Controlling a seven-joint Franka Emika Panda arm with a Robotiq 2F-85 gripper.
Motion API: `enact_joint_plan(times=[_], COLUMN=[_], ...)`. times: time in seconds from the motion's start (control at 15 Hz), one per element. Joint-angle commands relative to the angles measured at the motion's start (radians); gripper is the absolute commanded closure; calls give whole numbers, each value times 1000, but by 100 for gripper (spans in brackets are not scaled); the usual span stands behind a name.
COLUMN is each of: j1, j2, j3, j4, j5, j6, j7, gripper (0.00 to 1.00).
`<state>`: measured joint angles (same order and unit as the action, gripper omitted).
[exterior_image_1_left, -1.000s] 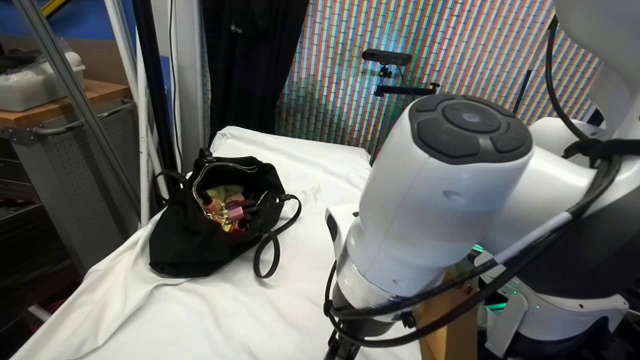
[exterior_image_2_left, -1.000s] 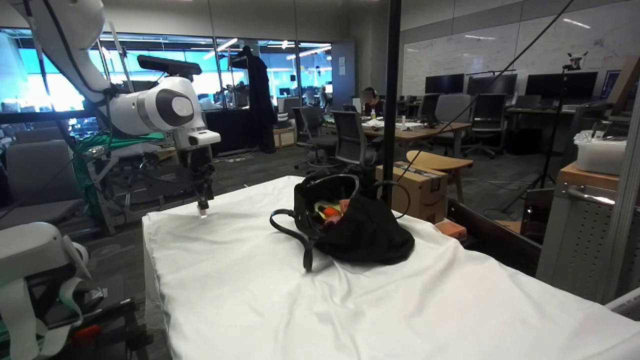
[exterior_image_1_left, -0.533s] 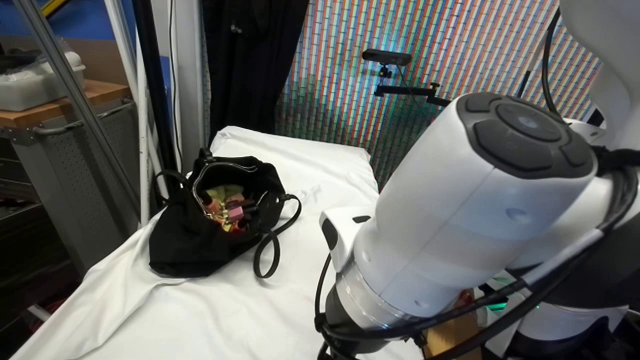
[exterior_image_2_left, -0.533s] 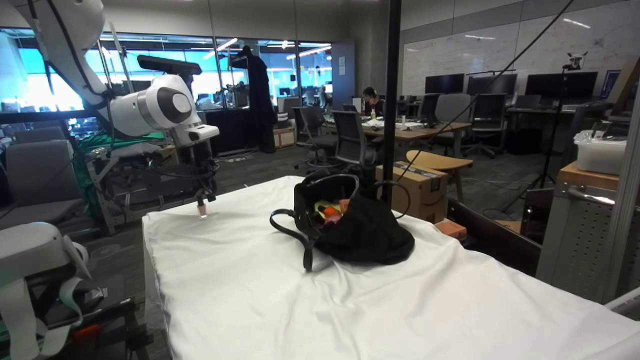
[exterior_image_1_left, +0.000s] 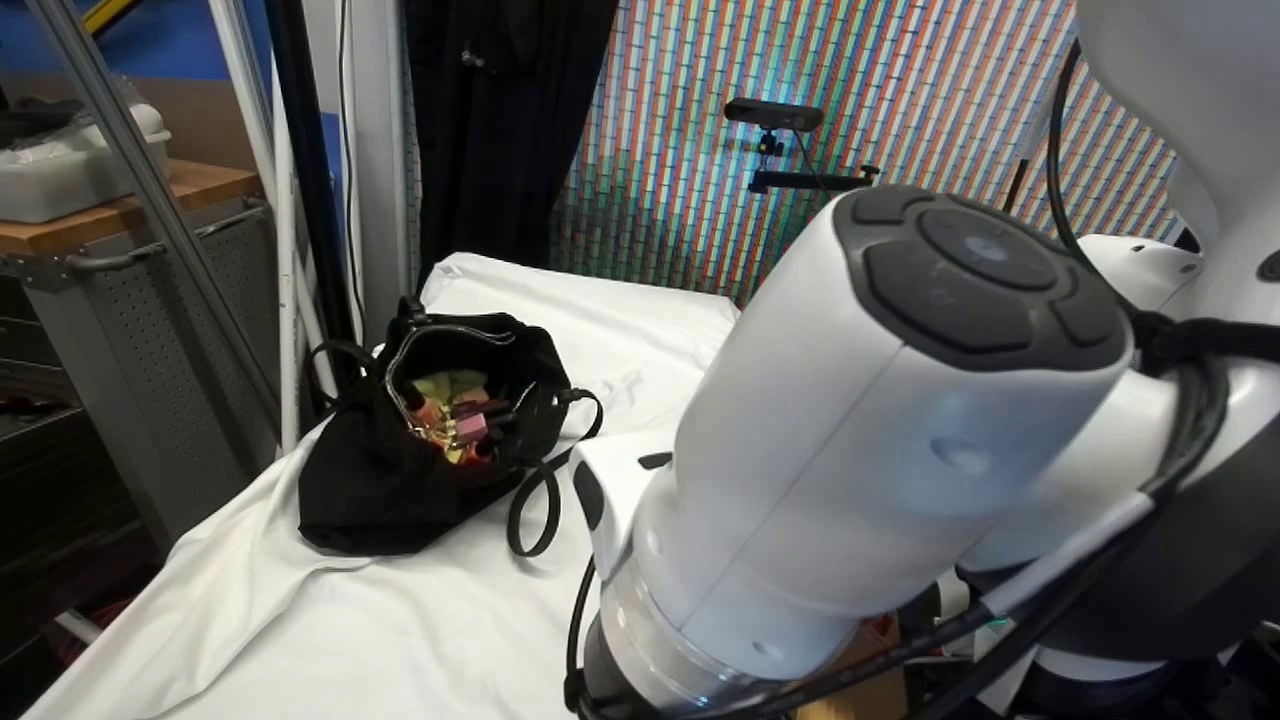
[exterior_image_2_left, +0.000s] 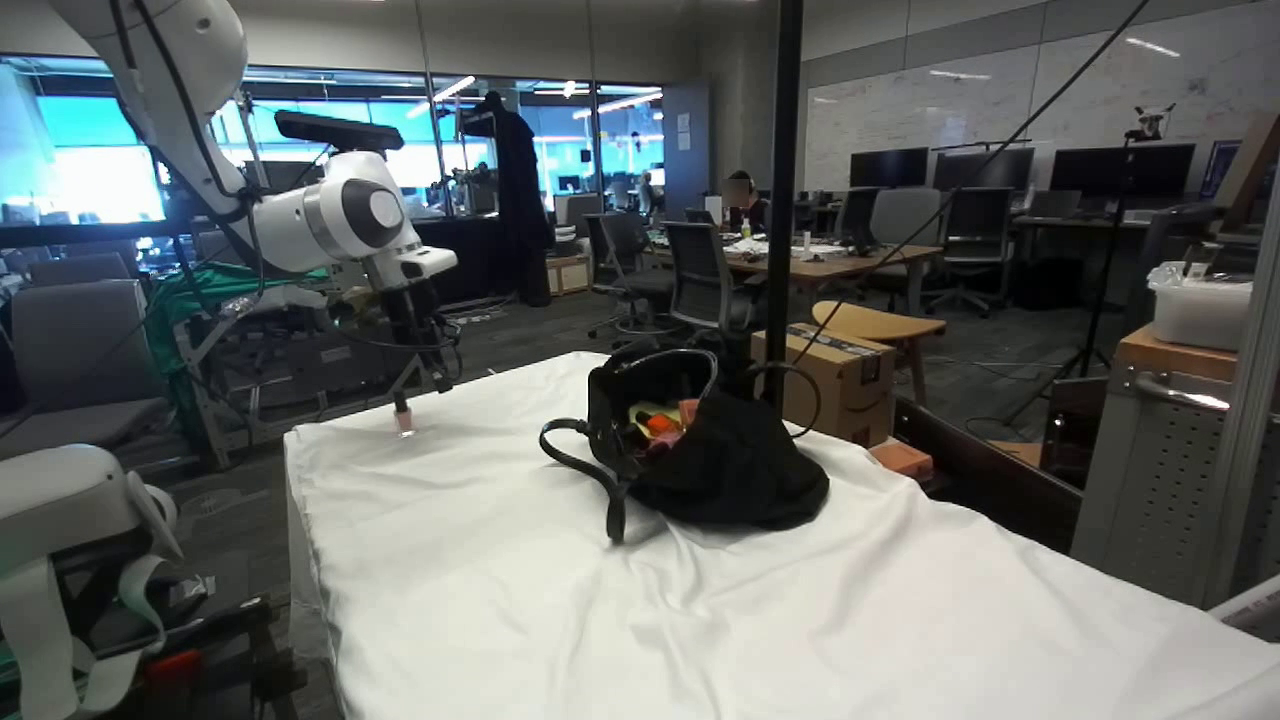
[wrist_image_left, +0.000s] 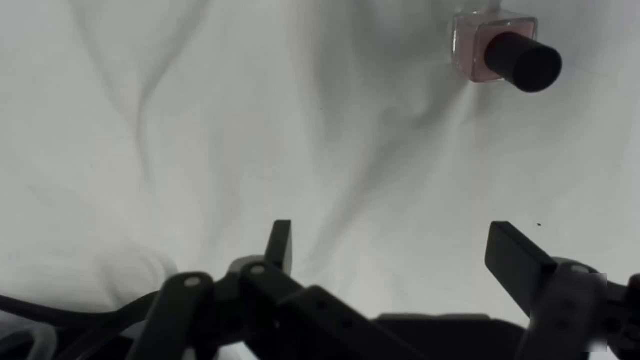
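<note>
Pinkish, black-capped bottle (wrist_image_left: 500, 50) stands on white cloth (wrist_image_left: 225, 150) outside the wide-spread, empty gripper (wrist_image_left: 394, 237), which has just shifted slightly, its jaws framing only fabric, so the bottle remains ungripped.

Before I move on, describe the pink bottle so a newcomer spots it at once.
In an exterior view, find the white-draped table, then the black bag on it. Left of the bag hangs the open gripper, with the small pink bottle near it. Black-capped, it stands upright on the table, unlike the jumbled items inside the bag.
</note>
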<state>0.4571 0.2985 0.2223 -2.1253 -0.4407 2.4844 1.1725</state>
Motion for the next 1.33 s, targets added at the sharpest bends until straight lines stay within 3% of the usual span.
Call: enact_joint_plan(times=[0.0, 0.53, 1.27], j1=[-5, -3, -2], j2=[55, 78, 109], j3=[14, 24, 27], j4=[71, 75, 59], j5=[67, 247, 361], j6=[-10, -25, -5], j7=[-120, -291, -418], gripper=[0, 0, 0])
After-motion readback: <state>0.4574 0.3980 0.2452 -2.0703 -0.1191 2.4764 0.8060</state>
